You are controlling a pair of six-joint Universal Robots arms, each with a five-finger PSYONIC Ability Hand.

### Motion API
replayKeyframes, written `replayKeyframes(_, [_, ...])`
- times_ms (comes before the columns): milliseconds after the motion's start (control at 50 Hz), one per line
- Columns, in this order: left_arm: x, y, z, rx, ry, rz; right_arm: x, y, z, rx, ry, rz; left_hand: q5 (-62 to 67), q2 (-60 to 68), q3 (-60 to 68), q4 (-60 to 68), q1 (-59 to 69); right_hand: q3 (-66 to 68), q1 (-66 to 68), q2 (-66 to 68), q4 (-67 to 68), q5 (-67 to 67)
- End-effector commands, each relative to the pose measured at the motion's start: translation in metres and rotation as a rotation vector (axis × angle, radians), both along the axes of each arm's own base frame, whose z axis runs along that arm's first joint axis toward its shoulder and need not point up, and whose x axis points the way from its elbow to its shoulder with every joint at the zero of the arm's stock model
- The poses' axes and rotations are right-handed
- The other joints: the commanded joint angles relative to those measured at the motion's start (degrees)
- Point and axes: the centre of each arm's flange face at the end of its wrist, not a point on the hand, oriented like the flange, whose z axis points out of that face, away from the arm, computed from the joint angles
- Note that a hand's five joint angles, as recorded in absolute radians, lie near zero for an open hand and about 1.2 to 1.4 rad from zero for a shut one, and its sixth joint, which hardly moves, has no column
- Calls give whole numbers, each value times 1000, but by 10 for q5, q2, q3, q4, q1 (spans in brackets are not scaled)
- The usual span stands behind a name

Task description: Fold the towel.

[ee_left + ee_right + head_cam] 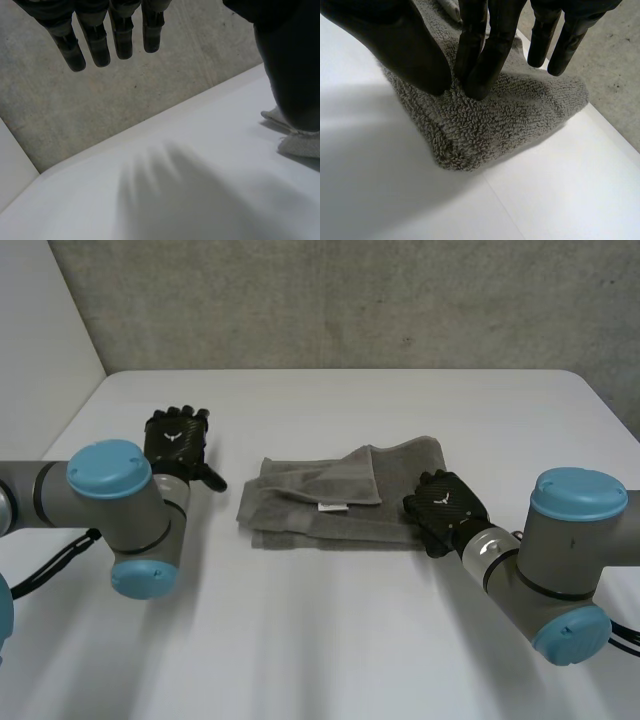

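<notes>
Folded towel (pixel 300 512) (grey) under right hand (pixel 447 508).

The right hand (pixel 450 506) covers part of the towel (pixel 300 520), whose label (pixel 333 507) is unreadable.

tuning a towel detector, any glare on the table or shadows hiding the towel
Head view: the table is evenly lit, no glare, and the towel reads clearly against it. Right wrist view: the towel corner pinched by the right hand throws a soft shadow on the table. Left wrist view: a thin shadow lies under the towel's edge, beside the open left hand.
</notes>
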Motion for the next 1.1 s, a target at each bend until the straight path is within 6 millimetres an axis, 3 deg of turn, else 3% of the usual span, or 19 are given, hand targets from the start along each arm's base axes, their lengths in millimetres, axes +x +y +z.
replayKeyframes(20, [-7, 8, -4, 15, -6, -24, -1, 1, 0, 4, 2, 0, 4, 4, -28, -32, -24, -23, 69, 36, -38, 39])
replayKeyframes(100, [-17, 16, 3, 7, 9, -56, -1, 1, 2, 0, 0, 2, 2, 2, -28, -32, -26, -23, 69, 36, -38, 39])
replayKeyframes(200, [-47, 45, 28, -21, 52, -152, -1, 1, 3, -3, -1, 2, -1, -1, -28, -32, -29, -23, 69, 36, -38, 39])
replayKeyframes(260, [-52, 52, 29, -9, 62, -173, -1, 1, 3, -2, 0, 2, -1, -1, -28, -32, -29, -23, 69, 36, -38, 39])
replayKeyframes(300, [-67, 68, 28, 27, 75, -243, -1, 2, 2, 1, 1, 3, -1, -1, -28, -32, -29, -23, 69, 36, -38, 39])
replayKeyframes(400, [-81, 77, 21, 66, 67, -327, 0, 3, 2, 1, 1, 3, 1, 0, -28, -32, -28, -23, 69, 36, -38, 39])
replayKeyframes(660, [-93, 59, -4, 65, 42, -344, -1, 3, 1, 5, 2, 2, 6, 5, -28, -32, -23, -23, 69, 36, -38, 39])
replayKeyframes(800, [-97, 51, -17, 3, -53, -348, -2, 2, 1, 4, 1, 2, 6, 5, -28, -32, -23, -23, 69, 36, -38, 39])
replayKeyframes(1000, [-99, 29, -17, -143, -92, -304, -1, 1, 0, 5, 3, 4, 31, 31, -28, -32, 2, -23, 69, 36, -38, 39])
replayKeyframes(1100, [-76, 2, -5, -172, -85, -191, -1, 1, 0, 3, 2, 2, 34, 34, -28, -32, 6, -23, 69, 36, -38, 39])
